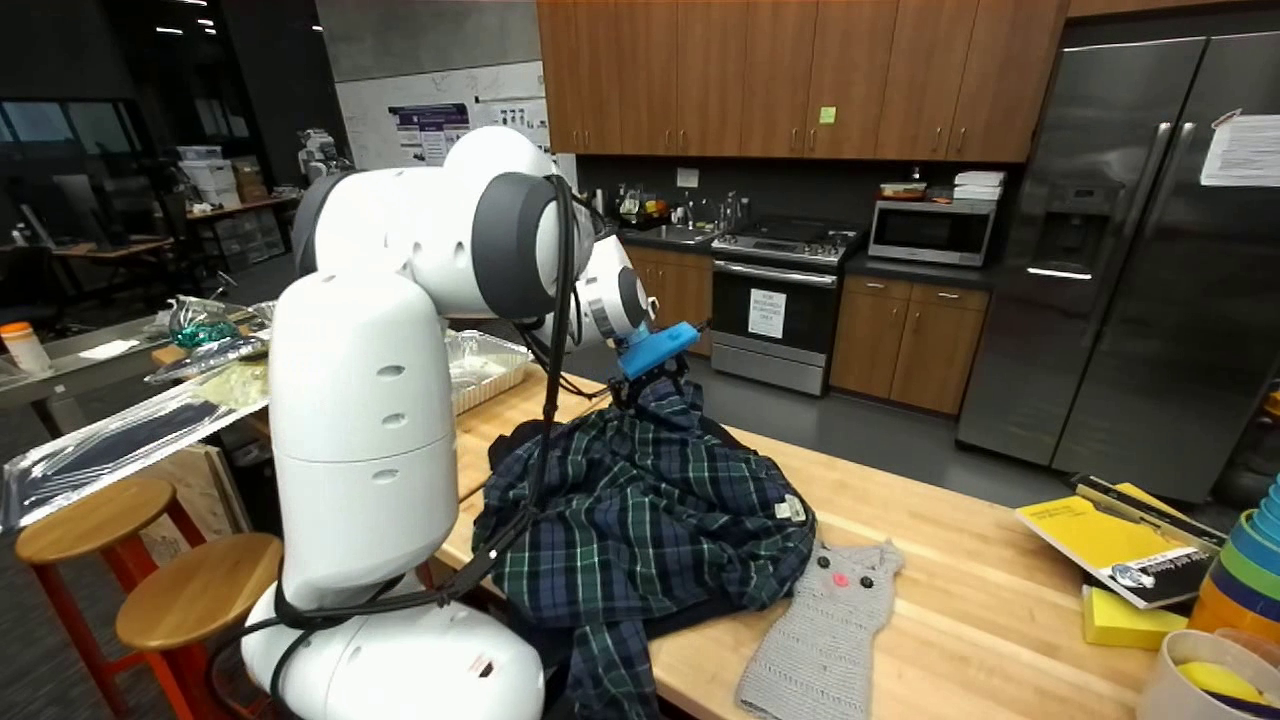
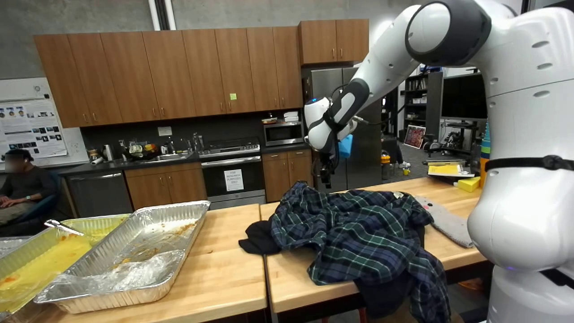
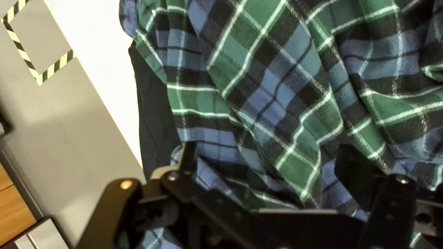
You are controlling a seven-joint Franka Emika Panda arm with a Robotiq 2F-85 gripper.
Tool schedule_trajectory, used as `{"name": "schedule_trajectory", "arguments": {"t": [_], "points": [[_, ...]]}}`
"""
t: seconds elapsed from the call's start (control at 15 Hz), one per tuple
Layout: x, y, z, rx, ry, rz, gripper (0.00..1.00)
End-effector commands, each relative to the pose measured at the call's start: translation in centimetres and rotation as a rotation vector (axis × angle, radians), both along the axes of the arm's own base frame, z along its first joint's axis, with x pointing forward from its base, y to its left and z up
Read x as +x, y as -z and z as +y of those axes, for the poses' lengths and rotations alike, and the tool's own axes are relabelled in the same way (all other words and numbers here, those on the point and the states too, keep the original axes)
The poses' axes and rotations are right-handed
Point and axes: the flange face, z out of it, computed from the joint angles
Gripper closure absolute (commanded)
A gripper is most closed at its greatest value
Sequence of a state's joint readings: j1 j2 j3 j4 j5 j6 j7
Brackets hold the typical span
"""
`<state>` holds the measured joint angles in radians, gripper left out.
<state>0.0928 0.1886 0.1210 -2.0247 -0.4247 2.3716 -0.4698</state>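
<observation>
foil tray (image 2: 120,299) — microwave (image 1: 930,236) on the counter (image 1: 920,277), fridge (image 1: 1110,300) beside it

On the oven door (image 1: 808,318), a paper sign (image 1: 767,313) read "FOR RESEARCH PURPOSES ONLY" in both exterior views, while the print on the purple poster (image 1: 432,132), the yellow book (image 1: 1098,535) and the papers (image 1: 1245,152) on the refrigerator (image 1: 1045,340) could not be read.

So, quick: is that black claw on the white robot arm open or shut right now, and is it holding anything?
Black two-fingered claw: open, holding nothing; the rumpled blue-and-green plaid fabric shirt lies close to it, not clamped.
</observation>
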Motion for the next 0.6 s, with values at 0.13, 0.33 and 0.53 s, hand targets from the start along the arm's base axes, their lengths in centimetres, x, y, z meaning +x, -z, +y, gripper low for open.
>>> {"name": "schedule_trajectory", "arguments": {"t": [0.13, 0.33, 0.53], "points": [[0.1, -1.2, -4.4, 0.201, 0.099, 0.023, 0.00], [0.8, -1.1, -5.9, 0.372, 0.214, 0.090, 0.00], [1.6, -1.9, -7.2, 0.441, 0.322, 0.091, 0.00]]}}
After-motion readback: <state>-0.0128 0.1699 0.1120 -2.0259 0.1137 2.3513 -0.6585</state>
